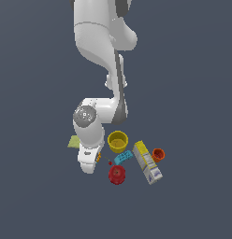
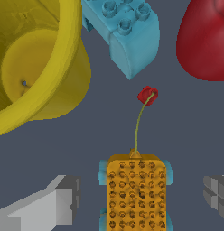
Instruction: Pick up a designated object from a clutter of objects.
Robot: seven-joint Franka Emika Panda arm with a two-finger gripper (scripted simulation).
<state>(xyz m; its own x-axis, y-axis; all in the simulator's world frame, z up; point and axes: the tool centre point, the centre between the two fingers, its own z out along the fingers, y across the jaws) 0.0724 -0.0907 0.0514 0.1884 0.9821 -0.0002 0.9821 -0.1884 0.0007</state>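
**Closing on the dotted orange toy**

Straddling the orange toy (image 2: 137, 194), the gripper (image 2: 141, 198) has its fingers (image 2: 50, 203) apart. The toy lies just beside the yellow cup (image 2: 37, 58). Descend squarely, clearing the string's red bead (image 2: 147, 95).

You get a flat, matte dark grey-blue surface (image 1: 192, 70), evenly lit, under the objects in both views.

In the exterior view the arm hides most of the orange toy (image 1: 98, 157); the gripper (image 2: 140, 198) fingertips are perhaps cut off.
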